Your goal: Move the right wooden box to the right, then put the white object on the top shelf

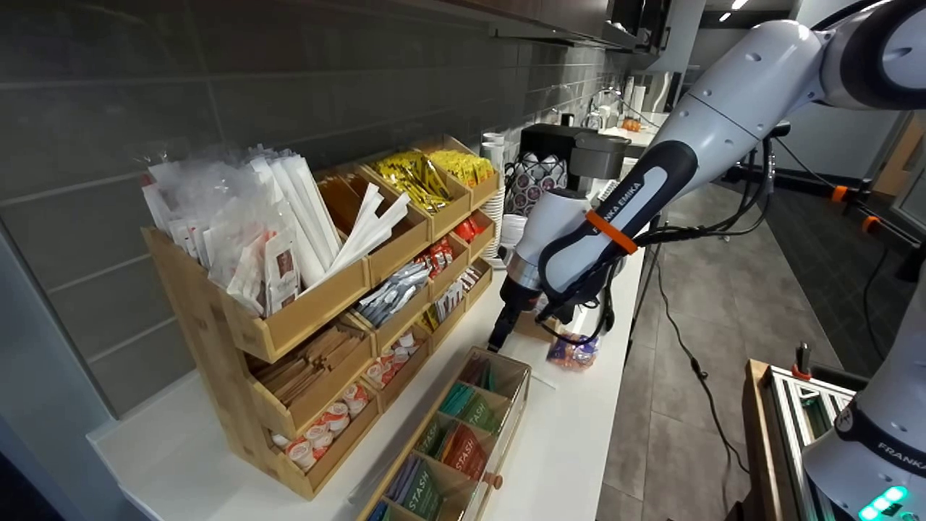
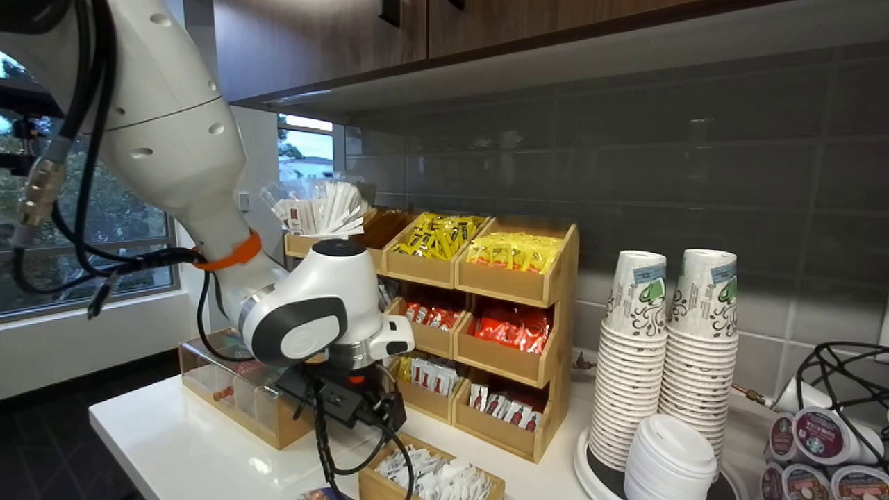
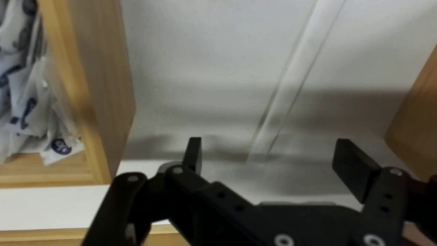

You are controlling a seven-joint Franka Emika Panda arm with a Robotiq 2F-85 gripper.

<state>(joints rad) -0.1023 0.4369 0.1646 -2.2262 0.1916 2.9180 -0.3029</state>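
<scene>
White, slim, straight-edged object (image 3: 292, 85) flat on the glossy counter (image 2: 173, 430), between the low light-wood box (image 3: 109, 85) of crinkled sachets (image 3: 27, 102) and the grained end of the longer wooden tray (image 3: 418, 130). Black gripper (image 3: 268, 153), with blocky fingers (image 3: 353, 164) spread wide apart. Farther off, slanted wooden top shelf (image 1: 322, 307), crowded with white wrappers (image 1: 300, 206) and yellow packets (image 1: 412, 177).

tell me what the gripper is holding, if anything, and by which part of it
Nothing is held: in the wrist view the gripper stands open, and the slim white object lies on the counter.
</scene>
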